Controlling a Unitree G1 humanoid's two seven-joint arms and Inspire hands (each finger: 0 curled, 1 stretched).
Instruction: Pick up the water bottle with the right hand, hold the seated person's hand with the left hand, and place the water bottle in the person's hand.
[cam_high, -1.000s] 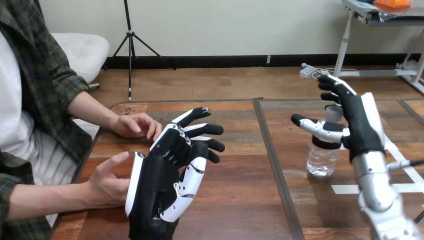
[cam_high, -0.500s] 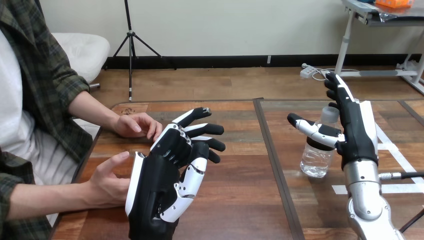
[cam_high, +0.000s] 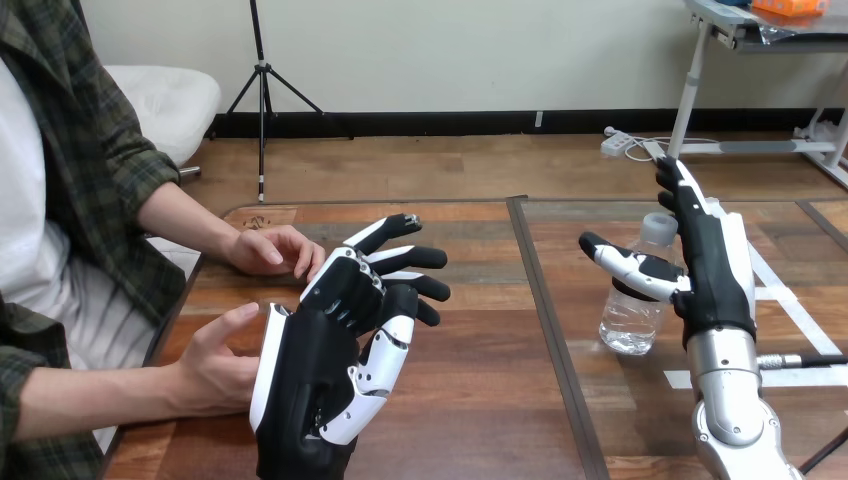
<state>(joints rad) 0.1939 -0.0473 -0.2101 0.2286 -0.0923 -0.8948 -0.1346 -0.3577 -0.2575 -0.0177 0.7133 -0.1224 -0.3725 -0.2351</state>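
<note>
The water bottle (cam_high: 630, 318) stands upright on the desk (cam_high: 480, 400) — the right robot hand (cam_high: 714, 278) is spread beside it, fingers straight, thumb across its neck. The left robot hand (cam_high: 318, 372), fingers loosely extended, is just beside the person's nearer hand (cam_high: 213, 367), holding nothing.

Left hand (cam_high: 318, 375) left of the wooden table's (cam_high: 480, 400) dark seam, glossy black body, white shells along its edges, black-and-white jointed fingers (cam_high: 405, 258) with black tips, right hand (cam_high: 712, 270) right of that seam, black with a white back shell, silver rounded forearm (cam_high: 735, 420)
</note>
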